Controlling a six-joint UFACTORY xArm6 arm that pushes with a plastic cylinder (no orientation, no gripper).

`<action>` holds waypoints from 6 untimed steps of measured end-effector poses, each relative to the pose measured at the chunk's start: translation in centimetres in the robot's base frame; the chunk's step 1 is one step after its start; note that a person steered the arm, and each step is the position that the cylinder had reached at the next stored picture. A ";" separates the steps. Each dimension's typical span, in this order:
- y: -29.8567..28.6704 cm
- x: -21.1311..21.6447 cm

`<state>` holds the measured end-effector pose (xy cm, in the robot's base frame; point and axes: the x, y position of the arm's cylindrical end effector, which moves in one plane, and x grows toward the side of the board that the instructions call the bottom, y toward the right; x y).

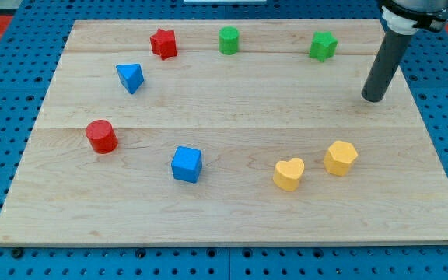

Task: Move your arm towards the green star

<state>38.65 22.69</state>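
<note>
Arm cut off at view's top, no jaws on rod, tip (pixel 373 99) down-right of green star (pixel 323 46), apart, nothing between, green cylinder (pixel 229 40) further left, yellow hexagon (pixel 340 158) well below.

My tip (pixel 373 99) sits on the board (pixel 232 225), right of and below the green star (pixel 323 46).
</note>
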 end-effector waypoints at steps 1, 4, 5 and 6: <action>0.0 0.0; 0.0 0.0; 0.0 0.0; -0.1 -0.7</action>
